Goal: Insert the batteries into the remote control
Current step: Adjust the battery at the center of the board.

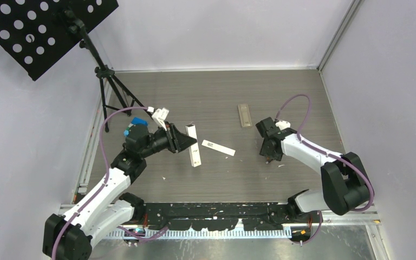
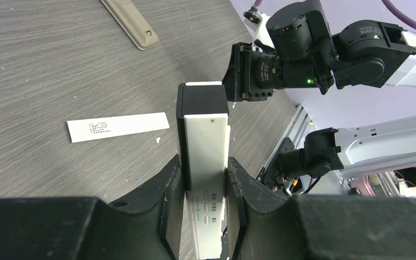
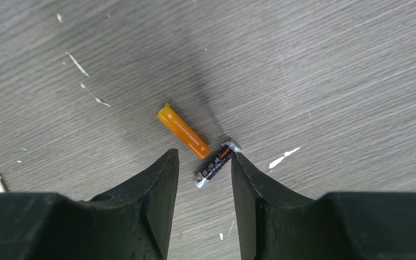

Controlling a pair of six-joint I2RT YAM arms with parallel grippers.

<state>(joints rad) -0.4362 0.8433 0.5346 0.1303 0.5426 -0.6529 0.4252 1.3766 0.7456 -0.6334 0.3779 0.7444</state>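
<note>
Left pincer (image 2: pixel 203 168), held level, clamps the remote (image 2: pixel 208 146). Right pincer (image 3: pixel 204 157) points down, apart over the dark battery (image 3: pixel 215 163).

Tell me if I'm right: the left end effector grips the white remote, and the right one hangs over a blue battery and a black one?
Not blue: the right wrist view shows an orange battery beside the black battery under the right end effector. The left end effector does grip the white remote.

From above, we cannot see the orange battery (image 3: pixel 183 131) and the dark battery (image 3: pixel 214 164) under the right gripper (image 1: pixel 270 158); the white remote (image 2: pixel 208 151) runs off the left wrist view's bottom edge.
</note>
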